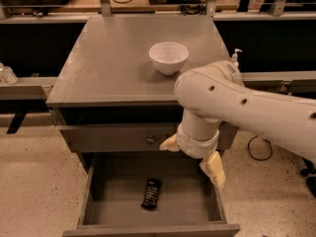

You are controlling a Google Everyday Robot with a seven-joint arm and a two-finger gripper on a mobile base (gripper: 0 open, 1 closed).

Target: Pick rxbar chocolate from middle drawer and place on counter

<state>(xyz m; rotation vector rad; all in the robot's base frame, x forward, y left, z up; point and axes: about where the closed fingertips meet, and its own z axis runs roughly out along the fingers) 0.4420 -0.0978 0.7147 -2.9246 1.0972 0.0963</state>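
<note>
The rxbar chocolate (pixel 151 194) lies flat on the floor of the middle drawer (pixel 192 204), a little left of centre and towards the front. Its long side runs roughly front to back, and nothing touches it, so it looks free to be taken from straight above. The drawer is pulled well out below the cabinet, which is what lets a reach from above get at the bar, and its tall side walls stand well apart from the wrapper. The hand (pixel 190 166) hangs over the rear right part of the drawer, just in front of the closed upper drawer front (pixel 113 138) and beside its small knob (pixel 150 139). It is up and to the right of the bar, not over it. Its two pale fingers (pixel 215 169) are spread wide with nothing between them. I read this as set ready for a descent, and it would need to shift left and forward before dropping. The bulky white arm (pixel 256 107) comes in from the right, crossing the front right corner of the bench (pixel 108 68). On the bench a white bowl (pixel 169 57) sits right of centre towards the back. The left and front of the top seem to offer room for the bar, with the bowl the thing to steer around. The thin wrapper, lying flush on the floor, may be awkward to pinch.
</note>
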